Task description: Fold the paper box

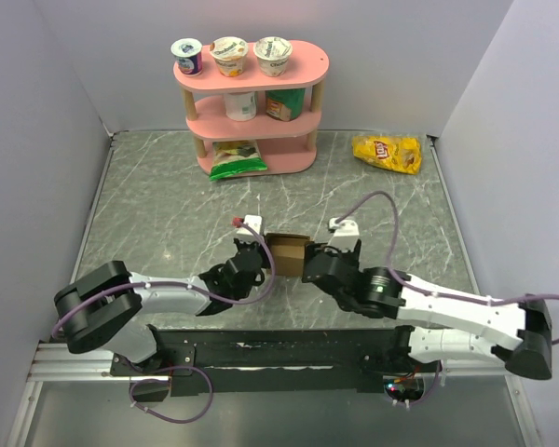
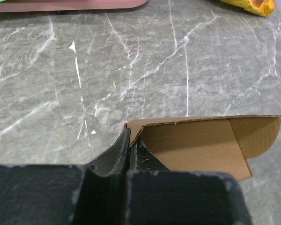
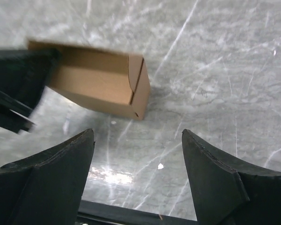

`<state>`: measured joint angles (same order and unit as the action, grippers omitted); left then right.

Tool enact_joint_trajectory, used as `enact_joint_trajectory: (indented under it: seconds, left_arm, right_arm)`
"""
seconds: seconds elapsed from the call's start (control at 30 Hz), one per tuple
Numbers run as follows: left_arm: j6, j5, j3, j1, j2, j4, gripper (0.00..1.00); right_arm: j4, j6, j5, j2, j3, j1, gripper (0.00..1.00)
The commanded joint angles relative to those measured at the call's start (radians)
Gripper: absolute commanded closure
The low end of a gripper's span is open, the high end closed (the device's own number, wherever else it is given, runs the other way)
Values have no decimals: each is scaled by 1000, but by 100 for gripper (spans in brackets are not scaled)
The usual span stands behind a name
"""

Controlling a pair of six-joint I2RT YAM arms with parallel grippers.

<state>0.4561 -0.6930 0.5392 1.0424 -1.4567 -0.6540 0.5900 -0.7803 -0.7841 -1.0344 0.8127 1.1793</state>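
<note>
While the L arm (image 1: pixel 158 298) reaches in from the near left, its jaws are together, clamped on the left wall of the box (image 1: pixel 287 250) (image 2: pixel 201 140) (image 3: pixel 98 82). The L wrist cam shows both fingers (image 2: pixel 117 157) pinching that cardboard edge. Far behind them, at the back of the worktop (image 1: pixel 168 205), is a pink shelf (image 1: pixel 252 84) w/ three cups on top. The box is mid-worktop, near the front, betw. the two arms. It is plain brown, its top is open, and a side flap is folded inward. Whether its base rests flat can't be told, as the R wrist view is blurred. Just right of it, the R jaws stand wide apart w/ nothing betw. them. From that cam the box lies ahead and left of the fingers (image 3: pixel 215 173), clear of both. A yellow chip bag (image 1: pixel 387 153) lies at back right, well apart. The R arm (image 1: pixel 447 307) comes in from the near right.
</note>
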Motion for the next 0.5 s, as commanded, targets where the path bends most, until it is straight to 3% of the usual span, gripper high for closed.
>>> enact_joint_trajectory:
  seconds: [0.0,0.1,0.47]
  left_arm:
    - [-40,43,-47,47,-59,145,99]
    - [-45,26,-53,64,-70,134,99]
    - [-34,-26,-15,120,-120,149,99]
  right_arm:
    - [-68,45,66,80,19,-96,18]
    - [-172,113,160,42,43,-203,19]
    - [-407,296,45,-282,174,-245,17]
